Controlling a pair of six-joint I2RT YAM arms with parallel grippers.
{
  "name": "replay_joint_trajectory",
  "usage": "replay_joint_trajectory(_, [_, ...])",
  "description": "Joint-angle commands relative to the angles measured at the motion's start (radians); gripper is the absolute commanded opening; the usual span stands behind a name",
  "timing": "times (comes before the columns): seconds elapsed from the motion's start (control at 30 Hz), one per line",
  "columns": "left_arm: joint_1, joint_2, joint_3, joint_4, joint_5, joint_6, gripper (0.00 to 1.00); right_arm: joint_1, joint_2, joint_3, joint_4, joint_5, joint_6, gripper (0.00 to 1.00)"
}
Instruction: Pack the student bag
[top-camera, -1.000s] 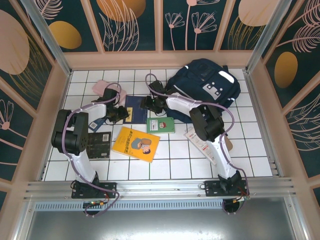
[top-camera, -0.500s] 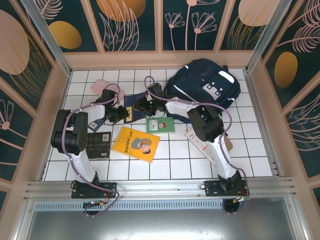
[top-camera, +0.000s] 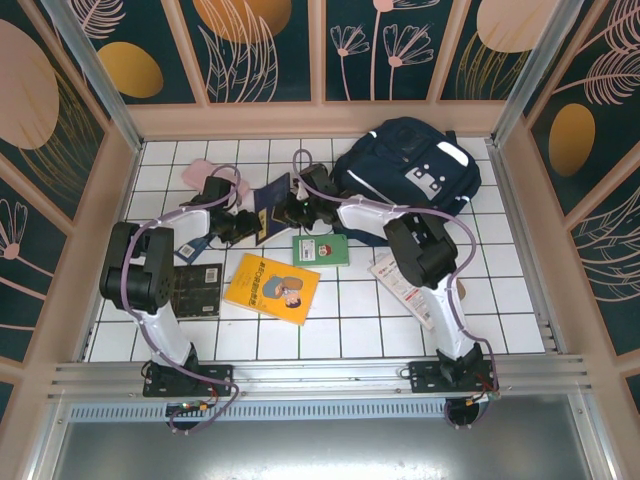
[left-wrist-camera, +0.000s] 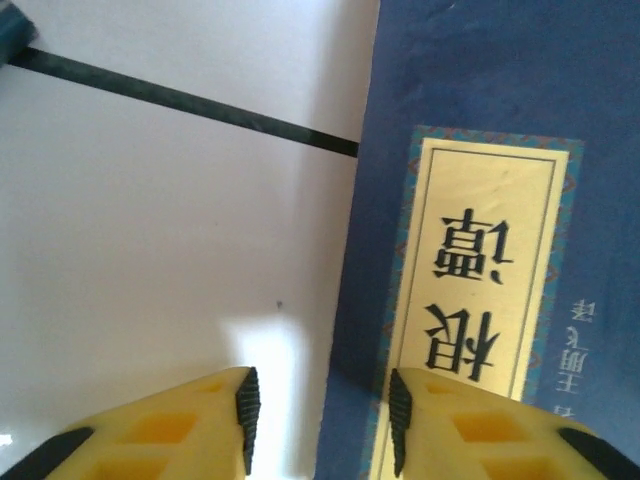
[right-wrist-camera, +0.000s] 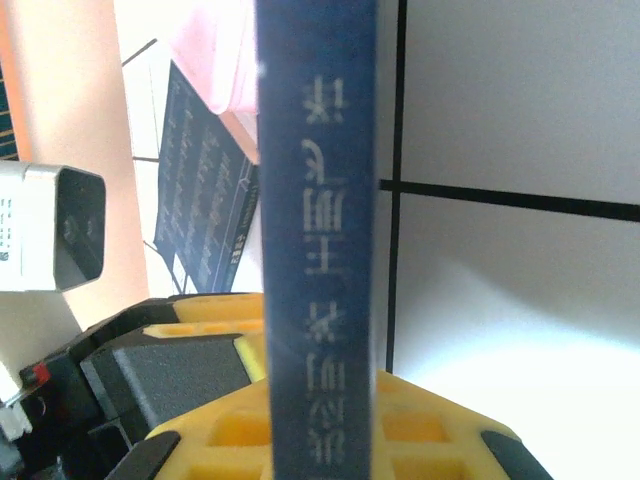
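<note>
The student bag (top-camera: 415, 165), dark navy with a grey-white patch, lies at the back right of the tiled table. A blue book (top-camera: 272, 205) with a cream title label (left-wrist-camera: 490, 260) stands tipped up on edge left of the bag. My right gripper (top-camera: 295, 208) is shut on the blue book; its spine (right-wrist-camera: 318, 200) rises upright between the yellow fingers (right-wrist-camera: 320, 400). My left gripper (top-camera: 245, 222) sits at the book's other side. It is open (left-wrist-camera: 322, 415), and the book's edge runs between its pads without being pinched.
A green book (top-camera: 321, 249), a yellow book (top-camera: 271, 288) and a dark book (top-camera: 198, 290) lie flat in front of the grippers. A pink item (top-camera: 200, 172) lies at the back left, and a white leaflet (top-camera: 400, 285) by the right arm. Walls enclose the table.
My right gripper has closed on the blue book, which has tipped up from flat onto its edge. My left gripper has opened.
</note>
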Motion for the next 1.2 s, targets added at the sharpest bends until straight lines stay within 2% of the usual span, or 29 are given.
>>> replay_joint_trajectory(0.0, [0.010, -0.084, 0.020, 0.016, 0.076, -0.053, 0.51, -0.035, -0.127, -0.033, 0.096, -0.020, -0.017, 0.00])
replay_joint_trajectory(0.13, [0.036, -0.152, 0.009, 0.149, 0.227, -0.161, 0.64, -0.065, -0.187, -0.062, 0.159, -0.072, -0.014, 0.00])
replay_joint_trajectory(0.23, [0.040, -0.159, 0.006, 0.271, 0.336, -0.254, 0.70, -0.092, -0.224, -0.082, 0.231, -0.133, 0.012, 0.00])
replay_joint_trajectory(0.33, [0.041, -0.148, 0.011, 0.366, 0.406, -0.334, 0.70, -0.115, -0.245, -0.108, 0.330, -0.197, 0.062, 0.00])
replay_joint_trajectory(0.47, [0.045, -0.124, 0.034, 0.407, 0.434, -0.375, 0.70, -0.132, -0.269, -0.144, 0.478, -0.266, 0.137, 0.00])
replay_joint_trajectory(0.73, [0.059, -0.119, 0.013, 0.676, 0.536, -0.549, 0.63, -0.133, -0.259, -0.151, 0.526, -0.316, 0.165, 0.00])
replay_joint_trajectory(0.9, [0.065, -0.122, 0.002, 0.761, 0.562, -0.600, 0.49, -0.134, -0.248, -0.155, 0.531, -0.335, 0.166, 0.00])
replay_joint_trajectory(1.0, [0.075, -0.136, -0.023, 0.835, 0.566, -0.637, 0.33, -0.139, -0.245, -0.159, 0.527, -0.342, 0.162, 0.00])
replay_joint_trajectory(1.1, [0.083, -0.148, -0.029, 0.842, 0.564, -0.635, 0.09, -0.138, -0.247, -0.153, 0.483, -0.338, 0.131, 0.00])
replay_joint_trajectory(1.13, [0.085, -0.150, -0.026, 0.830, 0.562, -0.628, 0.02, -0.139, -0.248, -0.150, 0.456, -0.333, 0.110, 0.01])
replay_joint_trajectory(1.17, [0.084, -0.152, -0.023, 0.819, 0.561, -0.620, 0.00, -0.139, -0.248, -0.141, 0.415, -0.327, 0.084, 0.13])
